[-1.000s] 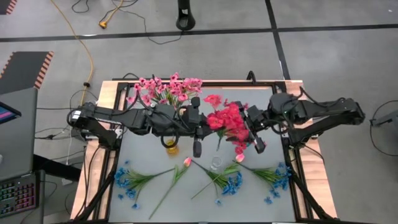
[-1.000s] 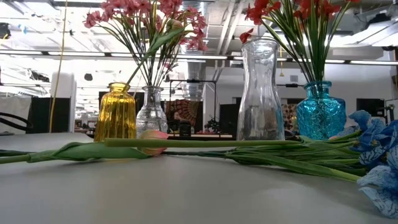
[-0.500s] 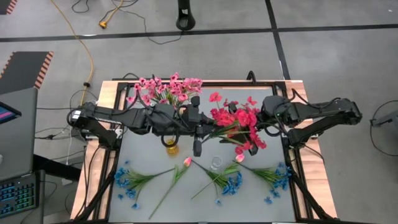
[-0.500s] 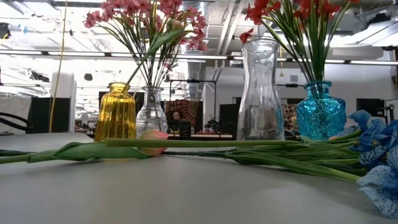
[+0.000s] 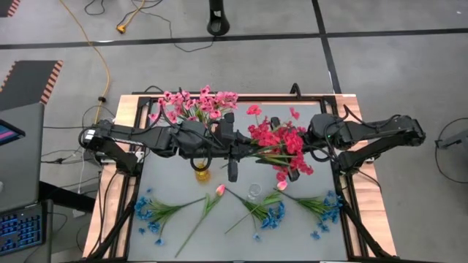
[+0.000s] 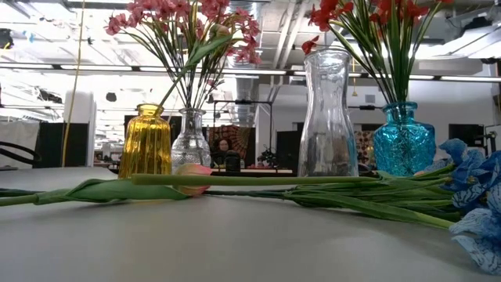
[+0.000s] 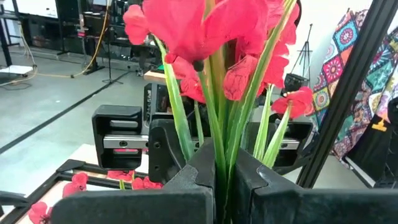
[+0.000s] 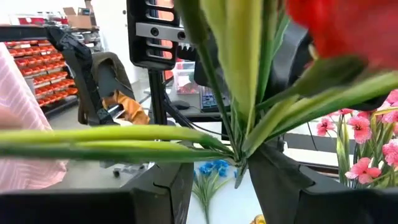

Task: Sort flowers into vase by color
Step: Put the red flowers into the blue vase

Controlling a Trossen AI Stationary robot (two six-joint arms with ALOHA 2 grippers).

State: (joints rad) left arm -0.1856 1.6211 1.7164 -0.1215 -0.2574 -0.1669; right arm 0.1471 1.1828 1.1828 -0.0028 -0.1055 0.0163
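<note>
Holding the bunch of deep red-pink artificial flowers (image 5: pixel 279 140) above the middle of the grey table (image 5: pixel 175 234), my left pincer (image 7: pixel 222 180) was clamped shut on the stems, and my right pincer (image 8: pixel 217 168) was still part open around them. Light pink sprigs (image 6: pixel 188 23) already stood in a vase. Blue-blossomed sprigs (image 5: pixel 152 212) lay unsorted along the front edge.

Blue vase (image 5: pixel 272 143) — hidden under red flowers (image 5: pixel 278 139).
</note>
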